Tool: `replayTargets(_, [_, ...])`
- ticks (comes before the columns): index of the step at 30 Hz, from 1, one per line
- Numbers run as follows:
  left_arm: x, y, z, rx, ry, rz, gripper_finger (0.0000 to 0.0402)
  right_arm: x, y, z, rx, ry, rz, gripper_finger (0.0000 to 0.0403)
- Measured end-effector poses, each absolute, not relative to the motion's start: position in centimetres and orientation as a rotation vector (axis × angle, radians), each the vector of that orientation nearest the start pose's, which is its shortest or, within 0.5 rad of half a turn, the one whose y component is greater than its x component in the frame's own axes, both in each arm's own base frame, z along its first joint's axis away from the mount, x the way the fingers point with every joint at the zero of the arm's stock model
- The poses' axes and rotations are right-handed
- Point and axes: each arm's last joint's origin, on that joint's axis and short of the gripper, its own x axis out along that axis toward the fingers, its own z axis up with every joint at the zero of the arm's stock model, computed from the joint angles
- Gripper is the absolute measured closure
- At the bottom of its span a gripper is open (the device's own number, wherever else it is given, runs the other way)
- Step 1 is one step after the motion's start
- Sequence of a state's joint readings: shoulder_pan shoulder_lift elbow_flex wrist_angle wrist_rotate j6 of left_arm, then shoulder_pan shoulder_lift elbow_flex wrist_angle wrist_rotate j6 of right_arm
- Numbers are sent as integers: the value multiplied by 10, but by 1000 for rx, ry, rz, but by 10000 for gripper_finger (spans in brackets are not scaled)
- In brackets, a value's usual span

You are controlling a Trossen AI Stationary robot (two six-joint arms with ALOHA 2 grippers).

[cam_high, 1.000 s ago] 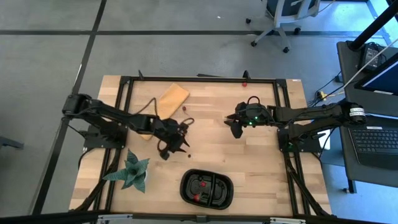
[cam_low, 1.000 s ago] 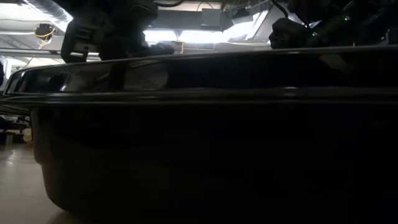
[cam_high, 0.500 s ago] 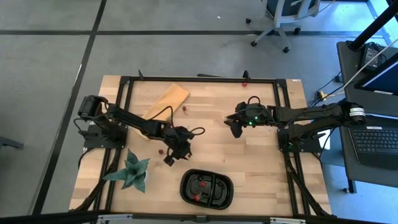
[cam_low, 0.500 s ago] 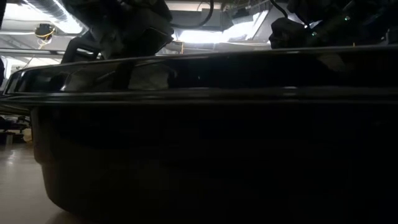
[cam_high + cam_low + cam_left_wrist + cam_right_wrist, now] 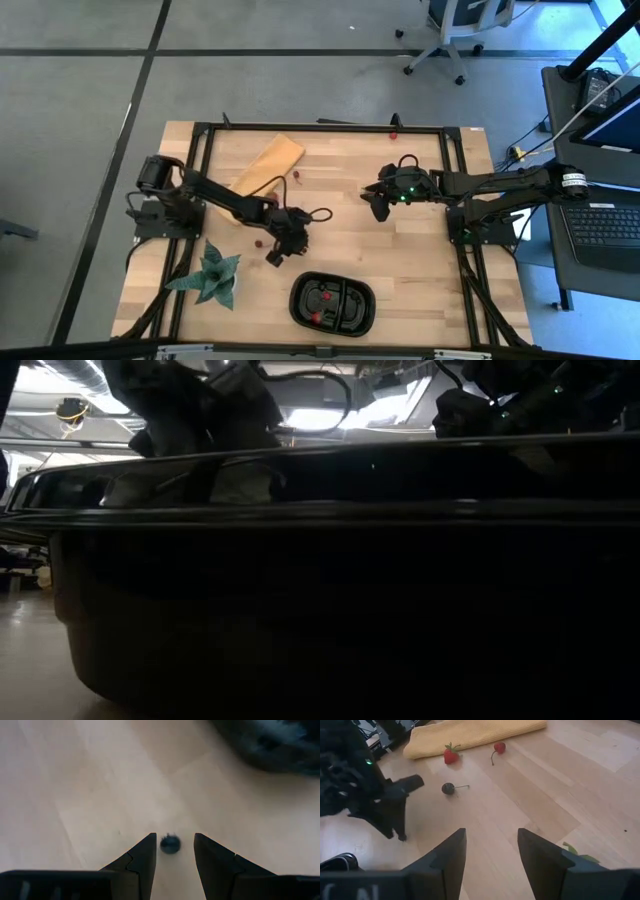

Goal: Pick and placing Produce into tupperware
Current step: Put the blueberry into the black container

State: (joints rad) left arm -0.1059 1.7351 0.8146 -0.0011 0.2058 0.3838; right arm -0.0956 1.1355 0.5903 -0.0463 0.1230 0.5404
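Note:
The tupperware, a black glossy tray, sits near the table's front edge with a few red fruits inside. My left gripper hangs low over the wood just left of and behind the tray, open. A small dark berry lies on the table between its fingertips, with a gap on each side. A strawberry, a red cherry and a dark stemmed cherry lie loose on the wood. My right gripper waits open above the table's middle right.
A yellow cloth lies at the far left. A green spiky plant stands at the near left, close to my left arm. One red berry lies at the far edge. In the low view the tray's wall fills the picture.
My left gripper has sunk toward the table and gone a little toward the near edge and the tray, tipping further downward. Its arm has stretched out. The fingers now stand on either side of the dark berry.

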Motion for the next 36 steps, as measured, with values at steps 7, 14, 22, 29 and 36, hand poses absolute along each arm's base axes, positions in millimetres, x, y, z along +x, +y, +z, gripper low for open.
replayTargets(7, [319, -39, 115, 311, 890, -416, 277, 228, -25, 213, 513, 521, -366, 222])
replayTargets(14, [319, -40, 116, 318, 886, -418, 292, 228, -25, 213, 512, 523, -367, 222])
replayTargets(22, [318, -41, 115, 317, 889, -423, 352, 228, -25, 213, 492, 527, -362, 222])
replayTargets(29, [318, -41, 115, 317, 889, -420, 341, 228, -25, 213, 490, 527, -361, 222])
replayTargets(36, [318, -41, 115, 318, 887, -418, 347, 228, -25, 213, 490, 527, -361, 222])
